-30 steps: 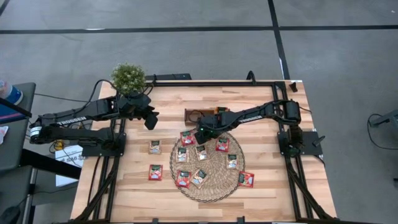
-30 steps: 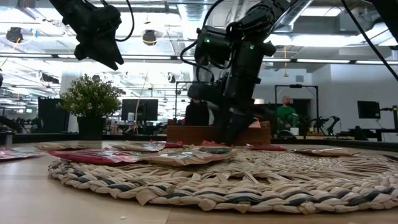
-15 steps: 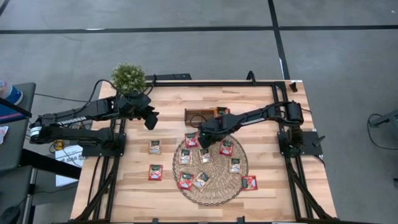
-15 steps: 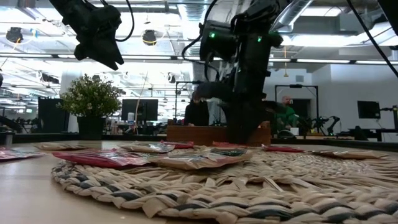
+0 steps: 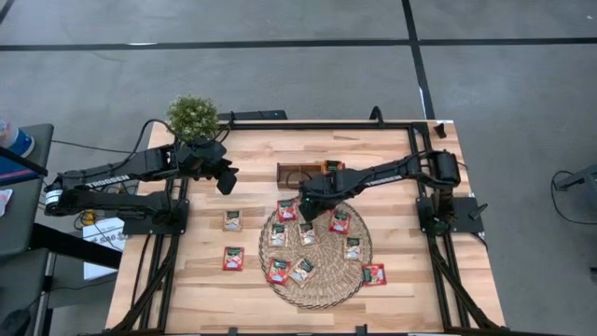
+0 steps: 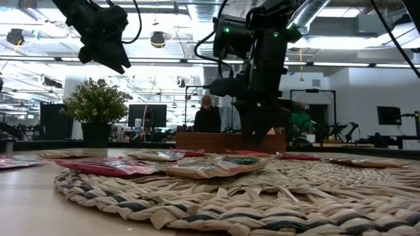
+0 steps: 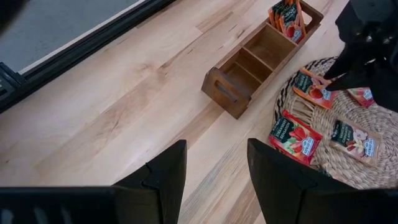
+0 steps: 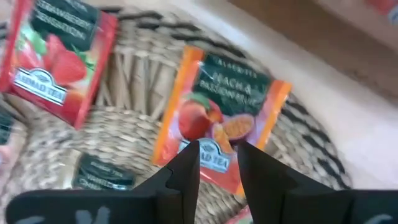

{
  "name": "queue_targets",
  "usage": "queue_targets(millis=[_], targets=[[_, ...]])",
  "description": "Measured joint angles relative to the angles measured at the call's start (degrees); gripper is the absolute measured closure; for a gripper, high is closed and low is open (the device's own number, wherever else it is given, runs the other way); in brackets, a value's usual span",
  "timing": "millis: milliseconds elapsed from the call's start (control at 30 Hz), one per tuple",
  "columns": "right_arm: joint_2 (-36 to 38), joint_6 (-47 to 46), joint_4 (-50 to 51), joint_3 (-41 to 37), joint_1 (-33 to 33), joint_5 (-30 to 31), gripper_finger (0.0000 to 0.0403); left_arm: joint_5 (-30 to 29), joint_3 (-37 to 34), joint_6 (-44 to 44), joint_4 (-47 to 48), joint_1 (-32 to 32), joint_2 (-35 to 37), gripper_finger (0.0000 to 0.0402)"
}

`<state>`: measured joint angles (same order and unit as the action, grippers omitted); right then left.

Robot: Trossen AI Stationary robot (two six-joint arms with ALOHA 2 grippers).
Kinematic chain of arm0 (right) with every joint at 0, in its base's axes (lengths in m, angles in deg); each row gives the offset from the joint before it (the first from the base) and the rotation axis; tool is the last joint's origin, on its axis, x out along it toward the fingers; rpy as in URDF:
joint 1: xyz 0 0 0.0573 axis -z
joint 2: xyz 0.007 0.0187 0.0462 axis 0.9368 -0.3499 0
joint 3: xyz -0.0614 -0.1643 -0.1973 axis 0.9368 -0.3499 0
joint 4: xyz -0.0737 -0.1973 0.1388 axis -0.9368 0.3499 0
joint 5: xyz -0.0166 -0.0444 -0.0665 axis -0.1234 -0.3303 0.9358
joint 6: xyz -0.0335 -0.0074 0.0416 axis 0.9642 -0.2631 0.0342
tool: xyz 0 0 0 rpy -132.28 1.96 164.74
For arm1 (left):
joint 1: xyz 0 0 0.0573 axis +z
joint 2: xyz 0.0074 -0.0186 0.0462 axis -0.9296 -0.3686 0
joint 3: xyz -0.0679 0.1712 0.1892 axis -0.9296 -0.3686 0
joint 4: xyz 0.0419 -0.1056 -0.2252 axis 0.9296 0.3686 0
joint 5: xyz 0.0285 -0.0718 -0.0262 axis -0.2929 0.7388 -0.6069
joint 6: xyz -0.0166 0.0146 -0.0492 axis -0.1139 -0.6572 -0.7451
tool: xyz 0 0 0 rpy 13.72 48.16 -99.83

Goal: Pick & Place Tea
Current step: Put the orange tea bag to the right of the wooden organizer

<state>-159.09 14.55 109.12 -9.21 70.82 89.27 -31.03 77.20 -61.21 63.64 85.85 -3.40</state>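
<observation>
The right jaws [image 8: 216,163] stand part open with nothing between them, poised just above an orange sachet [image 8: 221,118] printed with peach and passionfruit under a dark green band; it lies flat at about twelve o'clock on the mat [image 5: 317,289], which likely marks it as the next pick. The gap looks set to straddle the sachet's edge, since so flat a packet gives little else to pinch. A red strawberry sachet [image 8: 59,59] lies just beside it. More sachets are spread over the mat, three lie on the counter [image 5: 392,149] off the mat, two at nine o'clock of it and one at four, and a few stand upright in one end compartment of the tray [image 7: 261,53] at twelve o'clock, probably their goal. The left jaws [image 7: 214,186] are open and empty, waiting above the counter at ten o'clock.
</observation>
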Motion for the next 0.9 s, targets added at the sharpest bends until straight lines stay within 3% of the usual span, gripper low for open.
queue_targets(millis=[400,900], targets=[[0.16,0.27,-0.05,0.07,3.11,-0.42,0.0285,0.0,0.0,-0.59,-0.21,-0.01,0.0,0.024],[-0.3,1.03,-0.35,-0.37,3.74,-0.28,0.0202,0.0,0.0,-0.59,-0.4,-0.01,0.0,0.024]])
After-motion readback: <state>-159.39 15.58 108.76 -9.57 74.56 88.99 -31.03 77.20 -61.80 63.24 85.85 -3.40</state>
